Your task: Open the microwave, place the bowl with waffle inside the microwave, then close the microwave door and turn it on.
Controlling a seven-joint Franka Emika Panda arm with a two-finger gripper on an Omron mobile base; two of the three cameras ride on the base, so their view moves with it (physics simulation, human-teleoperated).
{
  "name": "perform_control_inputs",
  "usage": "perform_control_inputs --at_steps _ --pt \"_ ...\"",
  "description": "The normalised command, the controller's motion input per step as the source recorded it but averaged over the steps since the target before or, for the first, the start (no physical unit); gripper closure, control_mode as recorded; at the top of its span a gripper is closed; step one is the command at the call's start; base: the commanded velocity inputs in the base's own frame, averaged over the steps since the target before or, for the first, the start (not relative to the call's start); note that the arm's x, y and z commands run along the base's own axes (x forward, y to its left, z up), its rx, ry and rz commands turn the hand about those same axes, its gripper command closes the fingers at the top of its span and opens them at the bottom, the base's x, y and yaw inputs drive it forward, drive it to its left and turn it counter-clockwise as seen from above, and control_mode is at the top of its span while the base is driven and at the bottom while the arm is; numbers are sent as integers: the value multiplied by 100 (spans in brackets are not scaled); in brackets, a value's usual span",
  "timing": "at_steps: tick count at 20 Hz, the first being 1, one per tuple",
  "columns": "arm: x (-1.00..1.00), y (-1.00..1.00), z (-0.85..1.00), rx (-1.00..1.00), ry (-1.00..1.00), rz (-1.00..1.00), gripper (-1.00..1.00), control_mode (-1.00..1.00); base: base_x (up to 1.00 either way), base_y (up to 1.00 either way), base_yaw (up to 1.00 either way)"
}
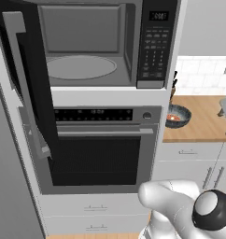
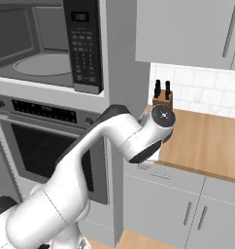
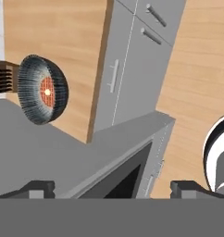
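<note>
Hand (image 3: 111,187), released and empty (fingertips wide apart), looks across at the bowl (image 3: 42,89) holding the waffle (image 3: 47,91). Bowl sits on the tabletop (image 1: 199,122), right of the open microwave (image 1: 87,44), well apart from the hand.

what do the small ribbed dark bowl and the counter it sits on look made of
The small dark grey-blue ribbed bowl looks like glazed ceramic, judging by its fine ridged outside, though the render leaves that open. The light brown counter looks like matt wood: faint grain streaks, butcher-block tone.
</note>
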Motion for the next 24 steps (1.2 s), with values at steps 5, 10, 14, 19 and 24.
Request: perform_control_inputs --at_steps 5,10,14,19,24 --pt "78 0 -24 -2 -1 16 -100 -100 0 0 0" --pt "52 -8 -23 -2 -4 23 -100 -100 0 0 0" --pt "45 -8 -26 -2 -4 22 -100 -100 0 0 0" --pt "41 -12 -36 -6 -1 18 -100 -100 0 0 0" --pt "32 -16 -36 -7 0 8 -100 -100 0 0 0"
